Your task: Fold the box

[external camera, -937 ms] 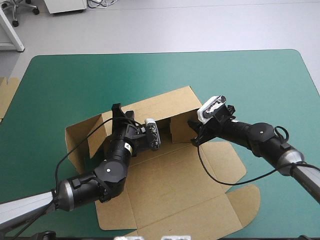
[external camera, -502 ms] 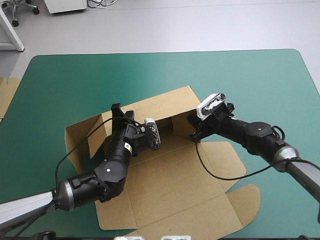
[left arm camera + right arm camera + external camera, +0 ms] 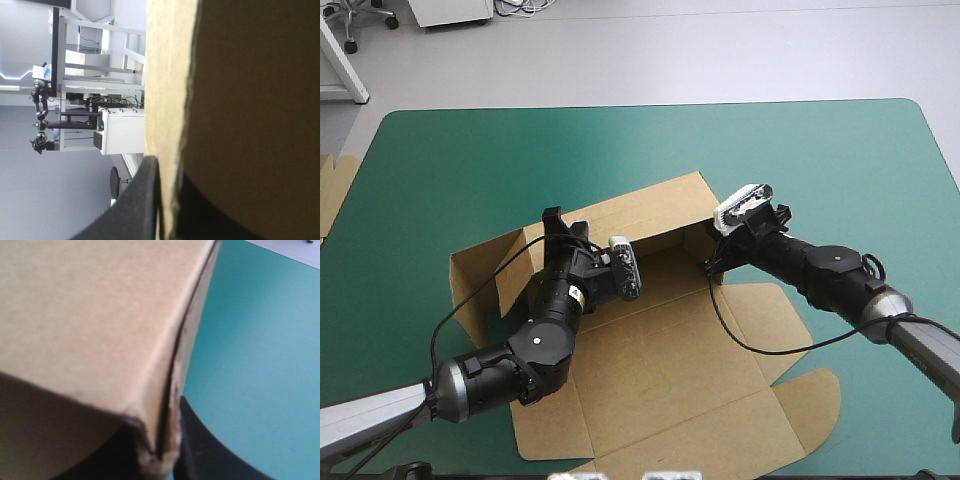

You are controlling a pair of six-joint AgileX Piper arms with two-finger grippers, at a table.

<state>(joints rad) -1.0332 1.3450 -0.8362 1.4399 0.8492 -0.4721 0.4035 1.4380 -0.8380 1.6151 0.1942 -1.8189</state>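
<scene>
One brown box (image 3: 670, 370) lies partly formed on the teal-green cover (image 3: 820, 160), around the middle of the table and reaching toward its near edge. Its broad base and lid panels are flat, with the rounded tabs spread on the near side, while the far wall stands raised and a side wall stands at the left end. The left gripper (image 3: 558, 228) is at the left end of that far wall, where it meets the side wall. In the left wrist view the jaws are all but closed, one black finger (image 3: 142, 210) on either face of a standing board edge that runs straight ahead from between them. The right gripper (image 3: 706, 262) is at the opposite end of the far wall, at the corner where a short flap is turned inward. In the right wrist view its fingers (image 3: 210, 455) are likewise nearly together, pinching that corner, two layers of board lying face to face between them, with bare cover just beside the jaws on the outer side. The left arm reaches in low over the flat panels, the right one over bare cover. Well away from both grippers, an edge of more board (image 3: 335, 190) shows at the table's left edge.
</scene>
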